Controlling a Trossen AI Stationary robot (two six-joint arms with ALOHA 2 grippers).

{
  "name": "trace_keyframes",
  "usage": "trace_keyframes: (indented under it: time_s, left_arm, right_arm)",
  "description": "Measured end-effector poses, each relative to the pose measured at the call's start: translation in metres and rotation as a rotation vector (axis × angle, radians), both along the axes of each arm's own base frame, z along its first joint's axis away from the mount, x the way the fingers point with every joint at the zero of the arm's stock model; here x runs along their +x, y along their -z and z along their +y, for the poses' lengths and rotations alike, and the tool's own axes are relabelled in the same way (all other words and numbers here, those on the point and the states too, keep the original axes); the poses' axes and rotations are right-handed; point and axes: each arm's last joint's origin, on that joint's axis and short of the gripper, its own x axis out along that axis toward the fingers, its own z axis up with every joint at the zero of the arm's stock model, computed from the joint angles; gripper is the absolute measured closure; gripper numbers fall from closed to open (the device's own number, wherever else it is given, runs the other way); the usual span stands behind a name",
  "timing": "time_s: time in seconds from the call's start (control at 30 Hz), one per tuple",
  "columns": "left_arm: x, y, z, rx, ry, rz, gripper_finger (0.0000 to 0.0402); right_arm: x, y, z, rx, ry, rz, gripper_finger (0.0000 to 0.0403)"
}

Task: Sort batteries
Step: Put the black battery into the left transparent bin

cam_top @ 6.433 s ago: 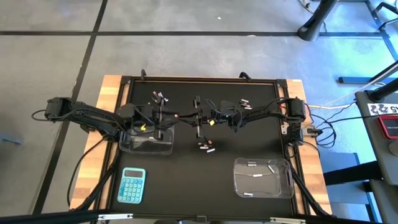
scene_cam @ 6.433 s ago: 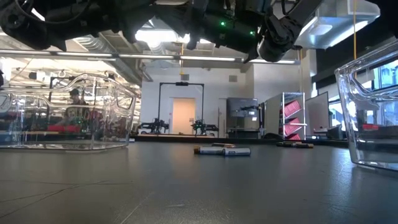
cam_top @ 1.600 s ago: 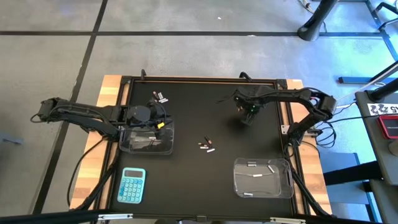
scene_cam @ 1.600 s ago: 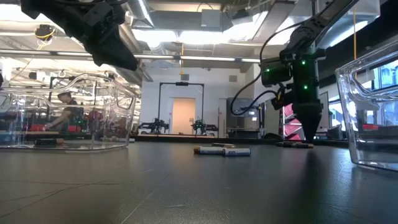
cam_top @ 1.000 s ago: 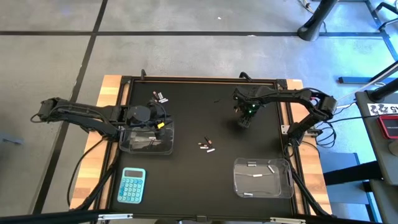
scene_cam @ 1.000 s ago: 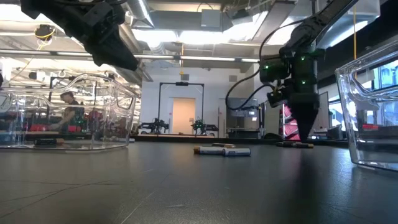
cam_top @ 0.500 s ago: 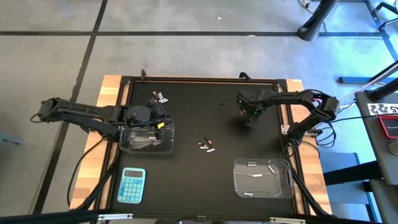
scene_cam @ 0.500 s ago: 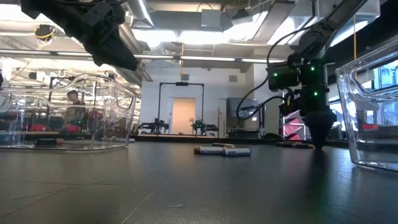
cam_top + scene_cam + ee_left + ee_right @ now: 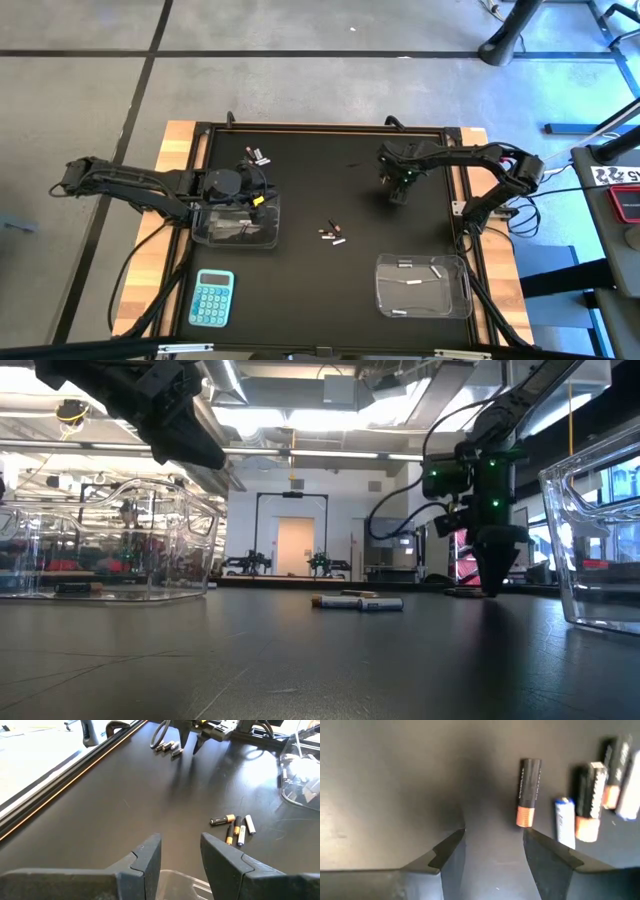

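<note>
My right gripper (image 9: 398, 192) (image 9: 494, 845) is open, pointing down just above the black mat at the far right. A dark battery with a reddish end (image 9: 527, 792) lies just beyond its fingertips, and a few more batteries (image 9: 590, 802) lie beside that one. My left gripper (image 9: 250, 196) (image 9: 180, 855) is open and empty above the left clear tub (image 9: 237, 228), which holds dark batteries. Several batteries (image 9: 332, 235) (image 9: 234, 826) lie at the mat's centre and a few more batteries (image 9: 258, 155) at the far left. The right clear tub (image 9: 422, 285) holds silvery-white batteries.
A blue calculator (image 9: 213, 298) lies on the black mat at the near left. The mat has a raised black frame (image 9: 320, 127) along its far edge. Bare mat lies between the two tubs and around the centre batteries. In the low view a person (image 9: 128, 515) shows beyond the table.
My right gripper has swung a little toward the table's right edge and then back toward the left, staying low over the mat and pointing down.
</note>
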Motion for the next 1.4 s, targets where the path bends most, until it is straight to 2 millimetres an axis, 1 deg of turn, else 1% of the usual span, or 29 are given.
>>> trace_keyframes:
  time_s: [0.23,0.5,0.6,0.7,0.77,0.83,0.9,1.0,1.03,1.1,1.2,1.3,1.4]
  left_arm:
    - [0.0,0.0,0.0,0.0,0.0,-0.001,0.0275]
    - [0.0,0.0,0.0,0.0,-0.001,-0.001,0.0275]
    - [0.0,-0.001,0.0,0.0,-0.002,-0.007,0.0275]
    - [0.001,-0.002,0.0,0.006,0.002,-0.021,0.0275]
    - [0.001,-0.002,0.0,0.006,0.002,-0.021,0.0275]
    - [0.001,-0.002,0.0,0.006,0.002,-0.02,0.0275]
    - [0.001,-0.002,0.0,0.005,0.002,-0.02,0.0275]
    - [0.001,-0.002,0.0,0.005,0.002,-0.019,0.0275]
    - [0.001,-0.002,0.0,0.005,0.002,-0.018,0.0275]
    - [0.001,-0.002,0.0,0.006,0.002,-0.018,0.0275]
    - [0.001,-0.001,0.0,0.008,0.004,-0.012,0.0275]
    - [0.001,-0.002,0.0,0.041,0.023,-0.004,0.0275]
    - [0.004,-0.002,0.0,0.09,0.051,-0.009,0.0275]
  right_arm:
    - [0.002,-0.003,-0.003,-0.047,0.004,0.002,0.0204]
    - [0.007,-0.004,-0.006,-0.085,0.007,-0.05,0.0204]
    - [0.009,0.001,-0.006,-0.069,-0.018,-0.111,0.0204]
    - [0.009,0.008,-0.005,-0.049,-0.03,-0.116,0.0213]
    - [0.008,0.013,-0.004,-0.032,-0.032,-0.124,0.0231]
    - [0.007,0.017,-0.003,-0.012,-0.034,-0.13,0.0259]
    - [0.006,0.02,-0.002,-0.001,-0.022,-0.128,0.0296]
    - [0.007,0.02,-0.002,0.004,0.006,-0.147,0.0363]
    - [0.008,0.02,-0.002,0.002,0.009,-0.158,0.0378]
    - [0.013,0.019,0.001,-0.005,0.003,-0.202,0.0386]
    - [0.028,0.01,0.008,-0.057,-0.017,-0.303,0.0377]
    - [0.052,-0.007,0.023,-0.1,-0.099,-0.472,0.0389]
    - [0.076,-0.026,0.041,-0.159,-0.19,-0.689,0.039]
